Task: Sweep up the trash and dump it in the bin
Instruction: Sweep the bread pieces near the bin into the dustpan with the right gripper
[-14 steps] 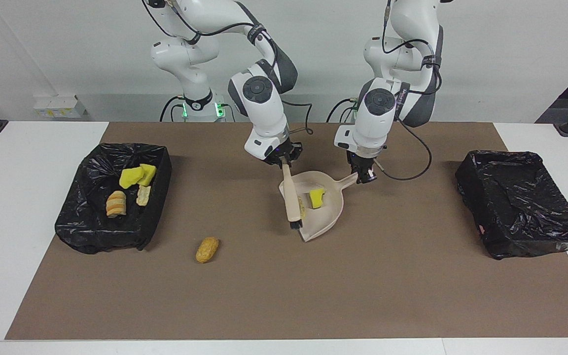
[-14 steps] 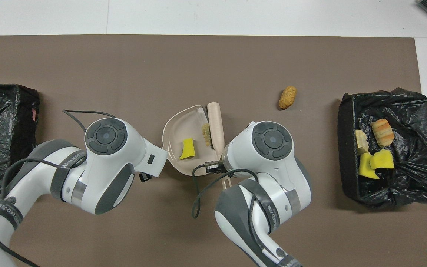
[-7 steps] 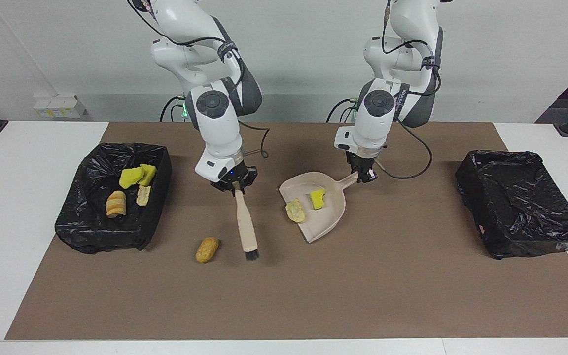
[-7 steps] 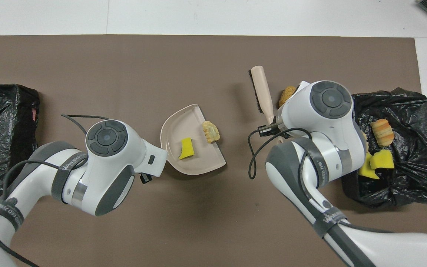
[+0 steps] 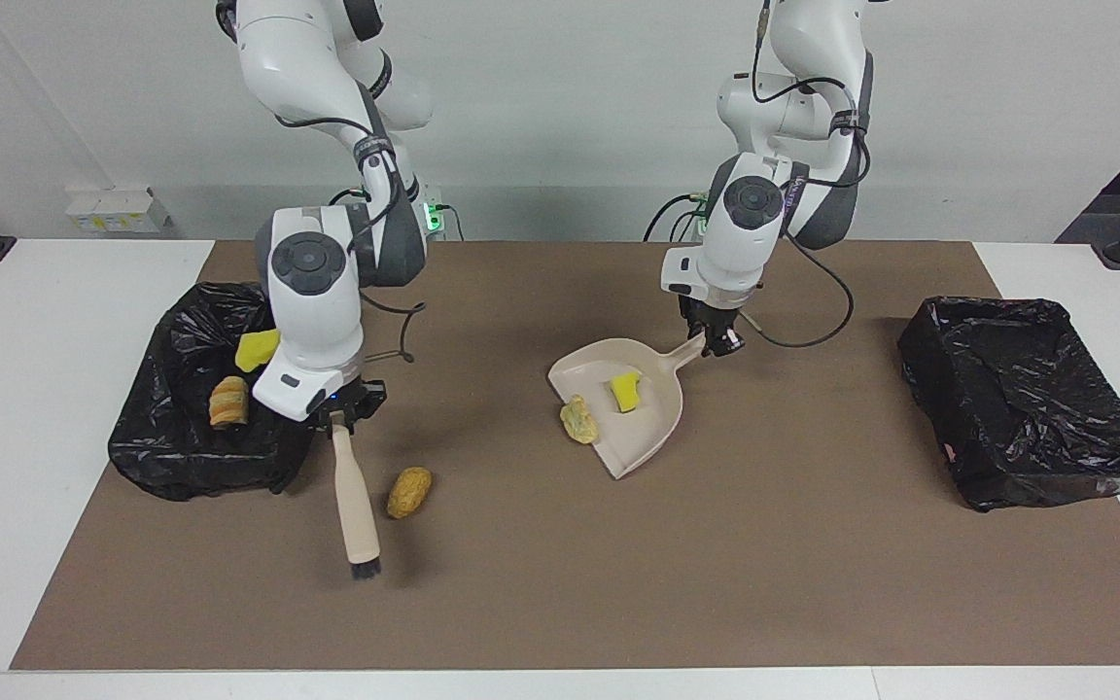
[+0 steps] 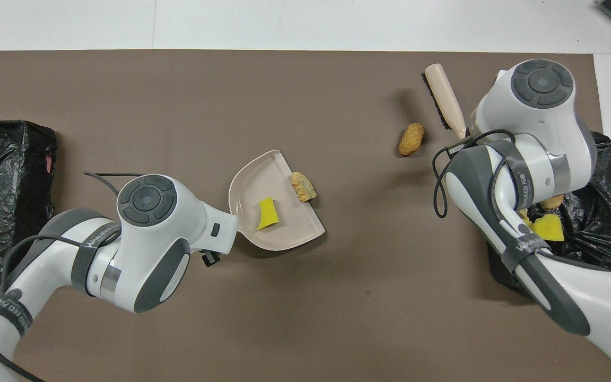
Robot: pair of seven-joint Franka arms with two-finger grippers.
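Comparing with a second ago, the following is recorded, each place taken from the dustpan.

Brush: carried away from the dustpan's mouth, where it lay against the pan, toward the right arm's end of the counter. It is now held bristles-down by the right gripper, fingers clamped together on its handle, just beside the golden-brown piece on the side away from the dustpan.

Dustpan: unmoved, flat on the brown mat. Its handle sits at the left gripper; whether those fingers are clamped on it or easing off cannot be told.

Trash, item by item:
- Yellow chunk: inside the pan, as before.
- Pale crumbly scrap: at the pan's lip, half on it, uncovered now that the brush is gone.
- Golden-brown piece: loose on the mat, well apart from the dustpan, toward the right arm's end.
- Several scraps: already in the lined bin at the right arm's end, partly hidden by the arm.

Second lined bin: at the left arm's end; no trash is seen in it.

Judgement: the brush is taken to be placed for sweeping the last loose piece toward the pan; the lip scrap may need a further push before dumping.
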